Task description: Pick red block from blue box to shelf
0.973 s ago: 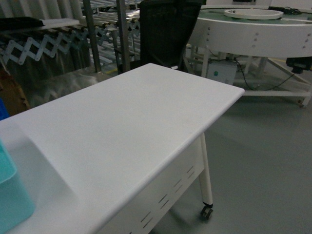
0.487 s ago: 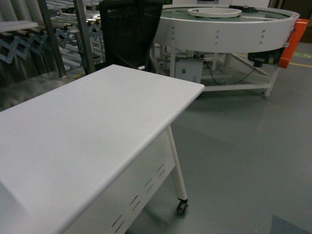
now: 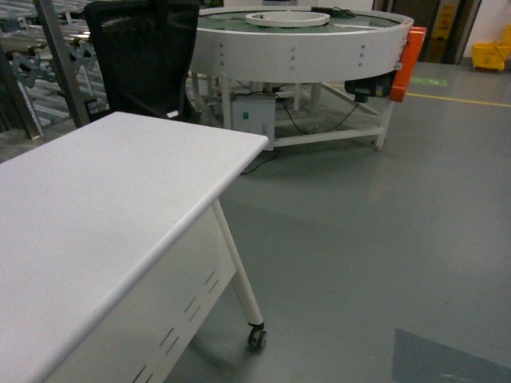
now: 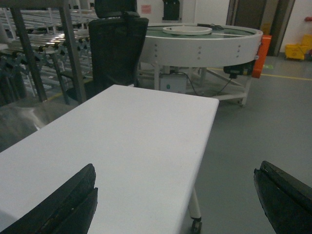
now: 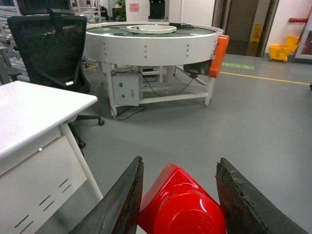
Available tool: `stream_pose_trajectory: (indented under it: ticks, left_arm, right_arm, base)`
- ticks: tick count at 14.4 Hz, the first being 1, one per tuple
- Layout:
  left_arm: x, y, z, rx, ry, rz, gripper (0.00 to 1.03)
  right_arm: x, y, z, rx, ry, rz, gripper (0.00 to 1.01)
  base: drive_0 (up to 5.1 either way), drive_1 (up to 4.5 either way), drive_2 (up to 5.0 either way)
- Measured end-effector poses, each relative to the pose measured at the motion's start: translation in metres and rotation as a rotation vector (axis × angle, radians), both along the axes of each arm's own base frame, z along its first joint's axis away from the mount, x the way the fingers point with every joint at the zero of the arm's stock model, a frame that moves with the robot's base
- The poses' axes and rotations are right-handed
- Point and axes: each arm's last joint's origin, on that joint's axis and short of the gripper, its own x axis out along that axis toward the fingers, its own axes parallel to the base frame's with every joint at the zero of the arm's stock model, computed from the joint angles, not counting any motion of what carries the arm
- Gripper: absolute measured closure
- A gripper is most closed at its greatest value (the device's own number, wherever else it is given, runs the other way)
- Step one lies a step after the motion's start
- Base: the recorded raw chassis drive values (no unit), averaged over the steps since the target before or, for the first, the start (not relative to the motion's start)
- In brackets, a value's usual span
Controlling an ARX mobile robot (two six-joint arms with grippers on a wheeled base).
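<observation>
The red block (image 5: 183, 204), glossy with a round stud facing the camera, sits between the two dark fingers of my right gripper (image 5: 179, 163), which is shut on it above the grey floor, just right of the white table (image 5: 29, 112). My left gripper (image 4: 176, 168) is open with nothing between its fingers, hovering over the white table (image 4: 136, 136). The steel roller conveyor rack stands beyond the table at the left, and its uprights show at the top left of the head view. The blue box is out of view. Neither gripper shows in the head view.
A black mesh office chair (image 3: 144, 56) stands behind the table's far end. A round white conveyor table (image 3: 303, 44) with an orange panel (image 3: 407, 52) fills the back. A yellow mop bucket (image 3: 491, 54) sits far right. Grey floor (image 3: 383, 239) spreads to the right.
The head view has swung to the right: the table and roller conveyor rack slid left, the turquoise box left the frame, and more floor and the conveyor table came in.
</observation>
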Motion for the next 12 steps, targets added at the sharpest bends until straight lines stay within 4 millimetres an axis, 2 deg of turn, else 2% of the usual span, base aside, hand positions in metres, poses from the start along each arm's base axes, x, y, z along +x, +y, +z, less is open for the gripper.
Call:
stream_pose_trajectory:
  ticks: [12]
  left_arm:
    - [0.0, 0.0, 0.0, 0.0, 0.0, 0.0, 0.05]
  right_arm:
    - [0.0, 0.0, 0.0002, 0.0, -0.001, 0.0, 0.63]
  base:
    - [0.0, 0.0, 0.0]
